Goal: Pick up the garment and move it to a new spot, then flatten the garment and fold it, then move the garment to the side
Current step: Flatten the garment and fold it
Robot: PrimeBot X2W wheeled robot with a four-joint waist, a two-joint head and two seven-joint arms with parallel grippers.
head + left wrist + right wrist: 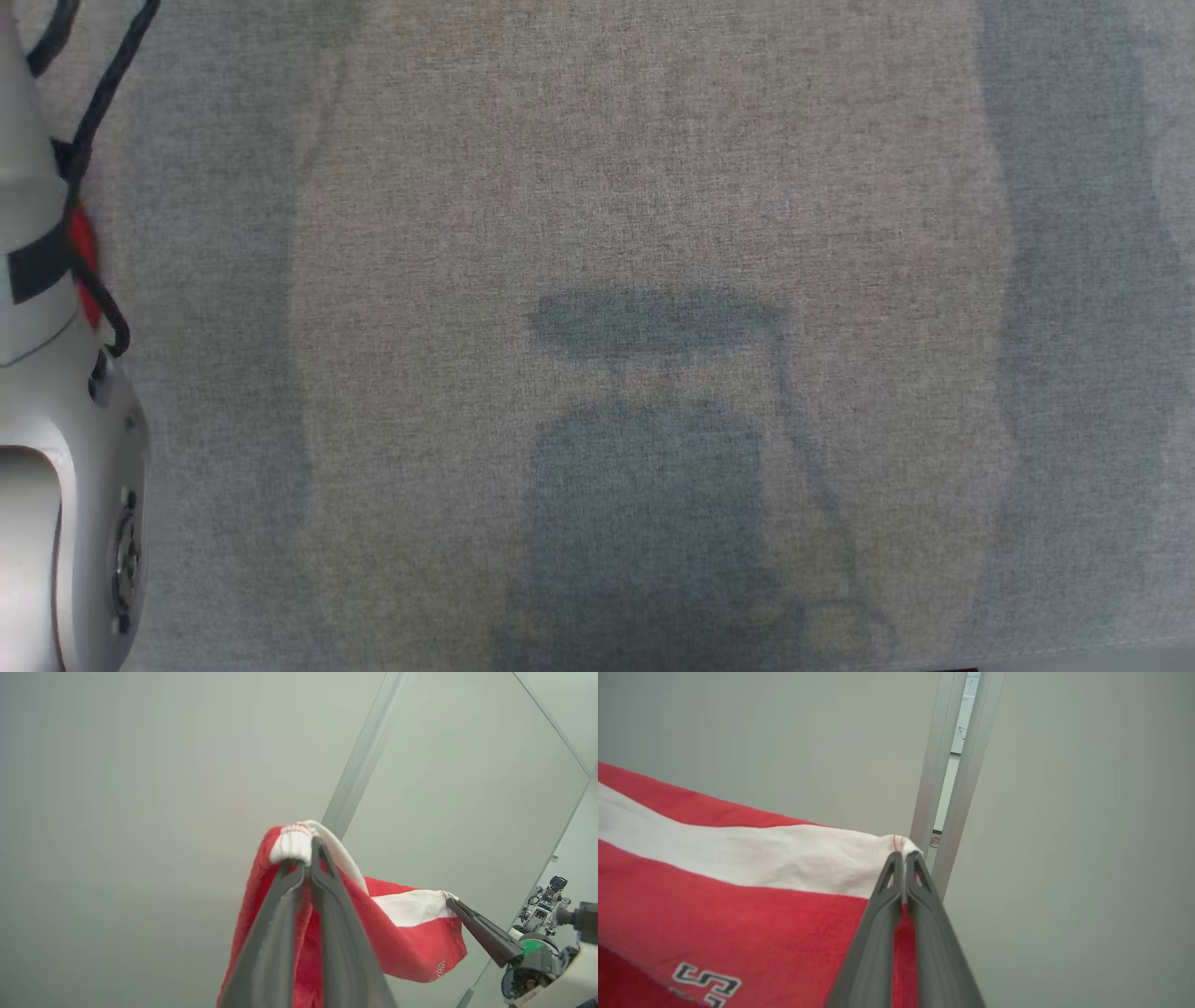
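The garment is red with a broad white band and dark lettering, and it hangs in the air, stretched between both grippers. My left gripper is shut on a white ribbed edge of the garment. My right gripper is shut on a white corner of the garment; it also shows in the left wrist view as the right gripper holding the far corner. In the head view a sliver of red garment peeks beside my pale left forearm.
The grey fabric table top lies below in the head view, with my shadow across it. Pale wall panels and an aluminium post stand behind the garment. Another robot stands far off.
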